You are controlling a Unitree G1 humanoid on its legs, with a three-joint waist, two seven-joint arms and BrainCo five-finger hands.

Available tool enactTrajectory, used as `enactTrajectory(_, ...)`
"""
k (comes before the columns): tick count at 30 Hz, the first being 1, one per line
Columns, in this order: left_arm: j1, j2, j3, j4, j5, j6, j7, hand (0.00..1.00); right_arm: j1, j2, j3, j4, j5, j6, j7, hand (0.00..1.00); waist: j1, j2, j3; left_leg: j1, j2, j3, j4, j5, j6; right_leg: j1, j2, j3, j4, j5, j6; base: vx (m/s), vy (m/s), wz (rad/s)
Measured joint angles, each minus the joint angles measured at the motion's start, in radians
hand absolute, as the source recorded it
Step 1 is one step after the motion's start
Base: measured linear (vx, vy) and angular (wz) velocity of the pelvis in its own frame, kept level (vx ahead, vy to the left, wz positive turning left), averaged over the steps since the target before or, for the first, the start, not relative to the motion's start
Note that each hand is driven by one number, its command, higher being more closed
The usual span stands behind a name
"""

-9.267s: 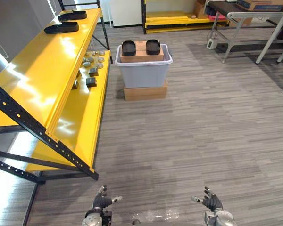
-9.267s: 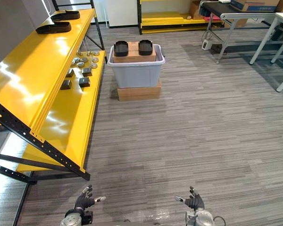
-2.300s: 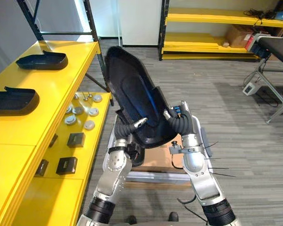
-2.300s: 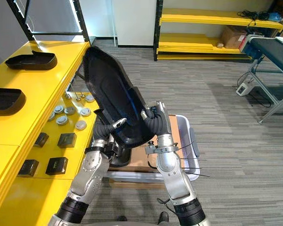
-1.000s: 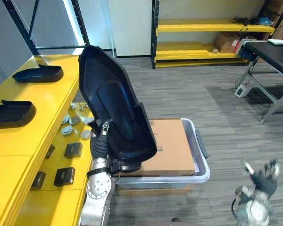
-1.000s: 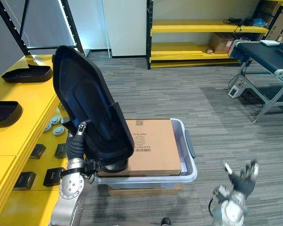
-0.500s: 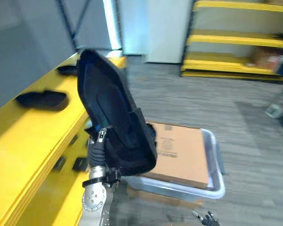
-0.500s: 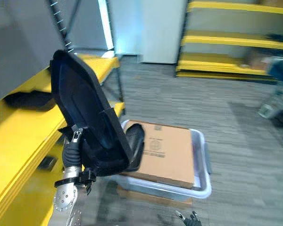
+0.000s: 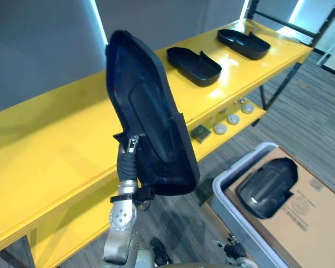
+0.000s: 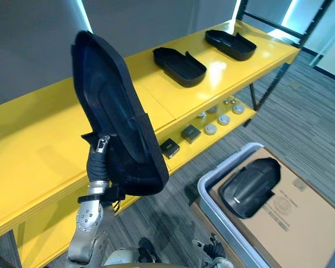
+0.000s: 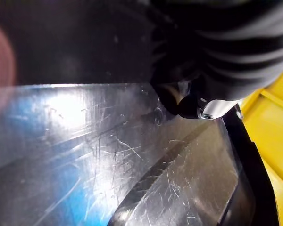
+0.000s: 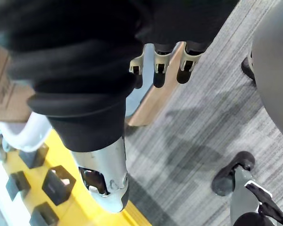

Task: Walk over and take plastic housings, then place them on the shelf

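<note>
A long yellow shelf (image 9: pixel 50 151) carries two black housings laid flat, one nearer (image 9: pixel 194 66), one farther (image 9: pixel 244 43). A grey bin (image 9: pixel 237 164) holds a cardboard box (image 9: pixel 315 209) topped by a spare housing (image 9: pixel 268 187). The held housing (image 9: pixel 151 123) stands upright before bare shelf space, seemingly for placing, its lower part clamped by the left hand (image 9: pixel 127 162). The right hand (image 12: pixel 160 61) hangs low, fingers relaxed.
</note>
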Motion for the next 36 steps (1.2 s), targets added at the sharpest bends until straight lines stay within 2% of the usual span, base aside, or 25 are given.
enactTrajectory(1, -0.009, 0.002, 0.001, 0.010, 0.000, 0.000, 0.001, 1.00, -0.004, 0.001, 0.000, 0.000, 0.000, 0.000, -0.001, 0.00, -0.001, -0.002, -0.002, 0.014, -0.003, -0.017, -0.018, 0.005, -0.003, -0.034, 0.033, 0.075, 0.015, -0.039, 0.005, 0.19, 0.034, 1.03)
enactTrajectory(2, -0.019, 0.008, 0.002, 0.040, 0.000, -0.008, 0.003, 1.00, -0.014, 0.002, 0.001, 0.009, 0.000, -0.001, -0.001, 0.00, 0.000, -0.006, -0.004, 0.037, -0.010, -0.041, -0.039, 0.013, -0.004, -0.091, 0.094, 0.181, 0.008, -0.089, 0.014, 0.18, 0.008, 0.75)
enactTrajectory(4, -0.020, 0.019, 0.001, 0.085, 0.002, -0.007, 0.004, 1.00, -0.029, -0.006, 0.000, 0.021, 0.001, -0.005, -0.001, 0.00, -0.003, -0.003, -0.003, 0.075, -0.026, -0.087, -0.051, 0.023, 0.007, -0.177, 0.168, 0.303, -0.047, -0.132, 0.022, 0.21, -0.011, 0.82)
enactTrajectory(7, -0.019, 0.018, -0.002, 0.114, 0.005, -0.005, 0.005, 1.00, -0.029, -0.012, 0.002, 0.017, 0.002, -0.013, -0.001, 0.00, -0.020, -0.006, -0.005, 0.093, -0.038, -0.193, -0.023, 0.019, -0.001, -0.247, 0.265, 0.481, -0.136, -0.125, 0.024, 0.22, -0.083, 1.23)
enactTrajectory(8, -0.017, 0.018, -0.005, 0.114, 0.005, -0.005, 0.007, 1.00, -0.021, -0.006, 0.002, 0.016, 0.003, -0.013, -0.002, 0.00, -0.025, -0.023, -0.013, 0.102, -0.049, -0.228, -0.022, 0.018, -0.011, -0.253, 0.271, 0.511, -0.167, -0.099, 0.033, 0.22, -0.186, 1.51)
enactTrajectory(9, -0.015, 0.020, -0.006, 0.114, 0.005, -0.005, 0.008, 1.00, -0.003, 0.011, 0.003, 0.015, 0.003, -0.012, -0.001, 0.00, -0.021, -0.046, -0.026, 0.106, -0.073, -0.263, -0.017, 0.011, -0.024, -0.258, 0.261, 0.520, -0.214, 0.002, 0.030, 0.19, -0.189, 1.18)
enactTrajectory(10, -0.015, 0.019, -0.006, 0.115, 0.005, -0.006, 0.009, 1.00, 0.005, 0.013, 0.003, 0.015, 0.003, -0.013, 0.000, 0.00, -0.014, -0.067, -0.032, 0.108, -0.083, -0.276, -0.013, 0.006, -0.032, -0.259, 0.247, 0.515, -0.220, 0.021, 0.031, 0.16, -0.214, 0.93)
enactTrajectory(11, -0.002, 0.006, -0.007, 0.117, 0.005, -0.005, 0.010, 1.00, 0.005, 0.011, 0.003, 0.014, 0.004, -0.012, 0.001, 0.00, 0.005, -0.049, -0.041, 0.112, -0.061, -0.292, -0.008, -0.010, -0.057, -0.221, 0.252, 0.485, -0.242, -0.004, 0.024, 0.15, -0.210, 0.53)
enactTrajectory(12, 0.009, 0.002, -0.007, 0.111, 0.005, -0.011, 0.009, 1.00, 0.003, 0.006, 0.003, -0.001, 0.004, -0.013, 0.001, 0.00, 0.005, -0.034, -0.045, 0.101, -0.036, -0.305, 0.001, -0.024, -0.080, -0.192, 0.270, 0.457, -0.295, -0.005, 0.018, 0.13, -0.194, 0.39)
enactTrajectory(14, 0.011, -0.006, -0.013, 0.112, 0.005, -0.008, 0.005, 1.00, 0.001, 0.003, 0.003, -0.008, 0.004, -0.014, 0.003, 0.00, 0.002, -0.014, -0.047, 0.099, 0.002, -0.302, -0.001, -0.020, -0.096, -0.170, 0.300, 0.426, -0.350, 0.014, -0.005, 0.12, -0.165, 0.21)
enactTrajectory(17, 0.009, -0.005, -0.021, 0.112, 0.013, -0.007, -0.001, 1.00, 0.011, 0.005, 0.000, -0.009, 0.004, -0.012, 0.002, 0.00, -0.002, -0.016, -0.049, 0.124, 0.030, -0.298, -0.046, 0.018, -0.140, -0.128, 0.329, 0.394, -0.408, 0.030, -0.028, 0.11, -0.152, 0.19)
enactTrajectory(19, 0.009, -0.005, -0.021, 0.112, 0.021, -0.005, -0.001, 1.00, 0.021, 0.010, 0.000, -0.009, 0.002, -0.012, 0.002, 0.00, -0.001, -0.021, -0.054, 0.134, 0.039, -0.297, -0.067, 0.030, -0.139, -0.111, 0.343, 0.383, -0.440, 0.042, -0.038, 0.05, -0.097, 0.06)
enactTrajectory(25, 0.010, -0.007, -0.006, 0.114, 0.035, 0.005, 0.006, 1.00, 0.040, 0.017, 0.000, -0.009, -0.008, -0.013, 0.002, 0.00, 0.001, -0.037, -0.058, 0.138, 0.037, -0.281, -0.075, 0.039, -0.143, -0.072, 0.350, 0.385, -0.538, 0.106, -0.035, -0.02, 0.000, -0.07)
enactTrajectory(29, 0.000, -0.007, 0.000, 0.134, 0.087, 0.014, 0.031, 1.00, 0.057, 0.017, 0.009, -0.009, -0.029, -0.012, 0.003, 0.00, 0.000, -0.053, -0.069, 0.138, 0.035, -0.269, -0.084, 0.043, -0.136, -0.061, 0.350, 0.391, -0.570, 0.130, -0.035, -0.09, -0.005, -0.06)
enactTrajectory(33, -0.089, -0.005, 0.020, 0.233, 0.124, 0.049, 0.071, 1.00, 0.067, 0.017, 0.014, -0.012, -0.047, -0.013, 0.003, 0.00, -0.001, -0.061, -0.077, 0.145, 0.037, -0.260, -0.113, 0.051, -0.141, -0.049, 0.355, 0.385, -0.594, 0.141, -0.036, -0.09, -0.039, 0.01)
enactTrajectory(36, -0.197, -0.007, 0.046, 0.321, 0.130, 0.065, 0.103, 1.00, 0.066, 0.015, 0.035, -0.018, -0.049, -0.013, 0.003, 0.00, -0.004, -0.061, -0.078, 0.162, 0.035, -0.240, -0.149, 0.084, -0.142, -0.046, 0.358, 0.386, -0.622, 0.161, -0.038, -0.04, -0.046, -0.03)
